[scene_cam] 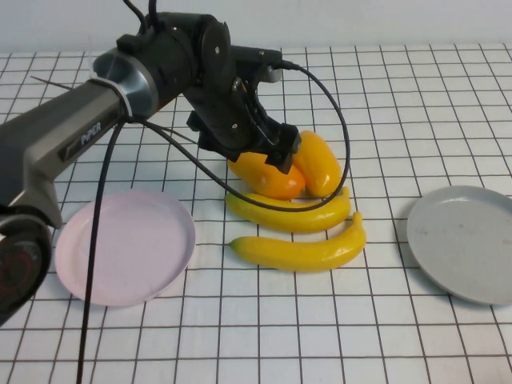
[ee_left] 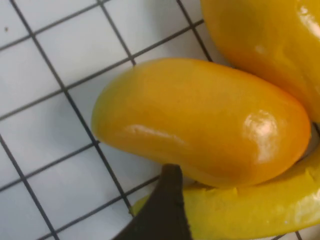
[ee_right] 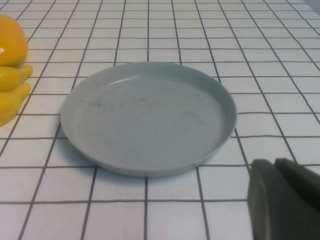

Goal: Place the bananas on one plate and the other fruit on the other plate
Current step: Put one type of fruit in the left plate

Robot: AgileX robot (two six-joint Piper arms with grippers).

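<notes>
Two orange oval fruits lie together at mid-table, one [scene_cam: 268, 178] to the left of the other [scene_cam: 318, 164]. Just in front of them lie two yellow bananas, one [scene_cam: 292, 212] touching the fruits and one [scene_cam: 308, 250] nearer me. My left gripper [scene_cam: 278, 150] hangs low over the left oval fruit [ee_left: 200, 120], open, with one dark finger [ee_left: 167, 200] showing beside it and nothing held. The pale pink plate [scene_cam: 124, 244] sits at the left and the light-grey plate [scene_cam: 464, 240] at the right. My right gripper [ee_right: 282, 200] is shut, just short of the grey plate [ee_right: 150, 115].
The left arm and its black cable [scene_cam: 336, 120] stretch from the left edge over the table to the fruit pile. The white gridded table [scene_cam: 264, 336] has bare room in front of the fruit and between the bananas and each plate.
</notes>
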